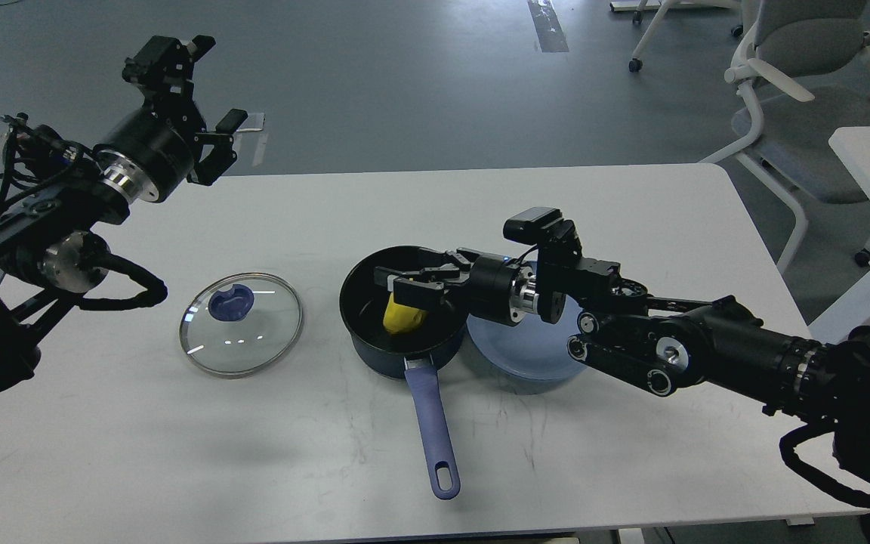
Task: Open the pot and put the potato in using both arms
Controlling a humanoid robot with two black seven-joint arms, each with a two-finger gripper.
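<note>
The potato is seen inside the pot, with the right pincer reaching down to it. The left pincer is held open, raised away from the lid on the table.

Yellow potato in navy pot.

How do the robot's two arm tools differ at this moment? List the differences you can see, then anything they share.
The left tool is raised over the table's far left edge, fingers spread and empty. The right tool reaches low into the pot, at the potato; whether it grips it is unclear. Both are black, on arms with silver wrist rings.
</note>
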